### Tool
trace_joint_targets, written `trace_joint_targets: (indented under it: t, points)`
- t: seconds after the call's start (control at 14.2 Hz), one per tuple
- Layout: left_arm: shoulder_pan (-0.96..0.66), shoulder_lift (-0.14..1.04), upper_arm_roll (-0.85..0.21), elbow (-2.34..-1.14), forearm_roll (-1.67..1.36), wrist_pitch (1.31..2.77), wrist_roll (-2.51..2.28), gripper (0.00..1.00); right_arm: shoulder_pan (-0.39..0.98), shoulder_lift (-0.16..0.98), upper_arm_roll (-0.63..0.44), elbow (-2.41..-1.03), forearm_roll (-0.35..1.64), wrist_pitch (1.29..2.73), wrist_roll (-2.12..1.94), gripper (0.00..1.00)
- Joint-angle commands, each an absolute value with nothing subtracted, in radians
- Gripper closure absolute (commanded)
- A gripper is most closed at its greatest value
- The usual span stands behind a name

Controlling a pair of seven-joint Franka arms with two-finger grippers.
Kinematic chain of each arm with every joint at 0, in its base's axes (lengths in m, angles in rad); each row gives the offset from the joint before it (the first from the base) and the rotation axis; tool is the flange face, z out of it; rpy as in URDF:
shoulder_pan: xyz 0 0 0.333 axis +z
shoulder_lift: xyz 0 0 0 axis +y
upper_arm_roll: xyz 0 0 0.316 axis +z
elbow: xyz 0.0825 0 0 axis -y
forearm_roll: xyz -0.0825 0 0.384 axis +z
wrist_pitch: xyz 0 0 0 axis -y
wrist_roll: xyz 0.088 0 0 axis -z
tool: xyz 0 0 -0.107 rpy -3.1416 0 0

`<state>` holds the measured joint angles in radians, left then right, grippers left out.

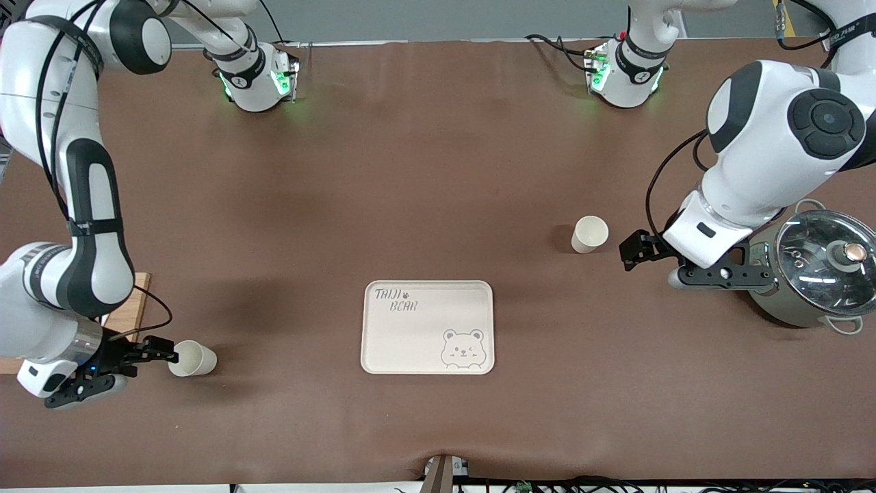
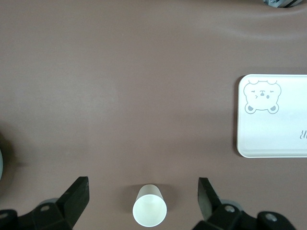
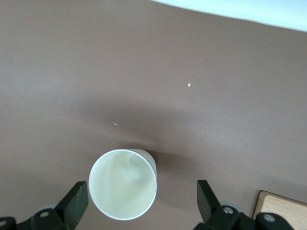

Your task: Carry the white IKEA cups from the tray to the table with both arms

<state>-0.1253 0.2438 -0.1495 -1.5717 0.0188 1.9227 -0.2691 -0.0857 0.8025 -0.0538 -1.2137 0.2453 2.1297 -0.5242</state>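
Observation:
Two white cups stand upright on the brown table. One cup (image 1: 590, 233) is toward the left arm's end, and my left gripper (image 1: 633, 248) is open high above the table. In the left wrist view this cup (image 2: 149, 211) shows midway between the spread fingers (image 2: 76, 199) of the left gripper (image 2: 143, 191), untouched. The other cup (image 1: 193, 358) is toward the right arm's end, nearer the camera. My right gripper (image 1: 156, 349) is open above its rim. In the right wrist view this cup (image 3: 123, 190) sits between the fingers of the right gripper (image 3: 142, 194), closer to one finger (image 3: 76, 201).
A cream tray with a bear drawing (image 1: 427, 326) lies mid-table between the cups, empty. A steel pot with a glass lid (image 1: 821, 263) stands under the left arm's wrist. A wooden board (image 1: 126, 308) lies under the right arm's forearm.

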Motion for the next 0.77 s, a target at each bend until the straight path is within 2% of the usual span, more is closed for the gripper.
trace_joint_targets:
  t: [0.0,0.21,0.7]
  points:
    - [-0.126,0.259,-0.155,-1.542,0.052,1.891,-0.275,0.0,-0.08,0.721,-0.078,-1.227,0.225,2.051,-0.523,0.0]
    - [-0.121,0.256,-0.155,-1.539,0.054,1.885,-0.256,0.0,-0.055,0.617,-0.13,-1.235,0.224,1.933,-0.47,0.0]
    - [-0.035,0.219,-0.129,-1.529,0.043,1.809,-0.078,0.0,-0.037,0.416,-0.138,-1.239,0.135,1.685,-0.233,0.0]
